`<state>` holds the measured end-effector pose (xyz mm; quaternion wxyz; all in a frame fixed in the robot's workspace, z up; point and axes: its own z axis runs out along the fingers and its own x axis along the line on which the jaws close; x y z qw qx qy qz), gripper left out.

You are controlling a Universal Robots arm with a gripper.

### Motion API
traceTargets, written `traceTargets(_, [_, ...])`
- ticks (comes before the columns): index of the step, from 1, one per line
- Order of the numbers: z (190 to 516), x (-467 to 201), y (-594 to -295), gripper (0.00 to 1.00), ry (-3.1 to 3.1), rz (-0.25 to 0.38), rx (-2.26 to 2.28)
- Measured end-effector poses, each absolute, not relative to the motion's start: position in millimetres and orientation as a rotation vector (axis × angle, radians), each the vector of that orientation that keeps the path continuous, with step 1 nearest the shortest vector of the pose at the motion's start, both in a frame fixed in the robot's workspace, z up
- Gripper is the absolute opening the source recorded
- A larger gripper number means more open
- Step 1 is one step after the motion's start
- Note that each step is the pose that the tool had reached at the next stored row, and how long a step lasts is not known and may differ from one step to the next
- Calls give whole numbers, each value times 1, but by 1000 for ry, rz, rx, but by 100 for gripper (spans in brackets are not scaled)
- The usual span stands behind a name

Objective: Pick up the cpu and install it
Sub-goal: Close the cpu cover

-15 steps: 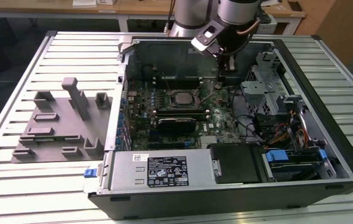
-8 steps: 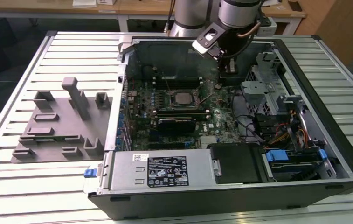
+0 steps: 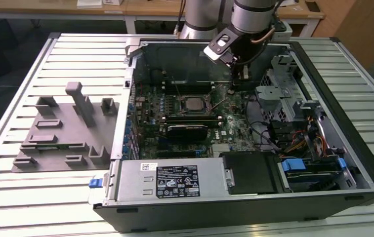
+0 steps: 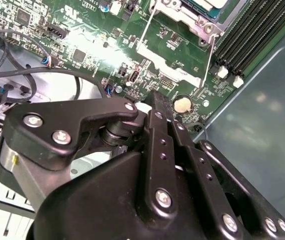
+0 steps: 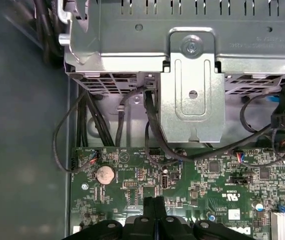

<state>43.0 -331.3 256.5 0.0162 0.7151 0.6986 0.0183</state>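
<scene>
In the exterior view the cpu (image 3: 192,104), a small square chip with a silver-grey top, lies flat in its socket on the green motherboard (image 3: 173,123) inside the open computer case. My gripper (image 3: 243,76) hangs above the board on the exterior view's right of the cpu, apart from it. Its black fingers (image 5: 155,207) are pressed together with nothing between them. In the second wrist view the fingertips (image 4: 157,102) stand over the board near a coin cell, and the socket's metal bracket (image 4: 182,22) lies beyond them.
A silver power supply (image 3: 173,180) fills the case's front. A metal drive cage (image 5: 192,85) and black cables (image 5: 152,130) stand close to the gripper. Memory slots (image 4: 252,35) run beside the socket. A grey moulded fixture (image 3: 62,133) lies on the slatted table.
</scene>
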Motion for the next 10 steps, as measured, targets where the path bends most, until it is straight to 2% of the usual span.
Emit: traceTargets(10, [240,42,-331,11,2172,57,2224])
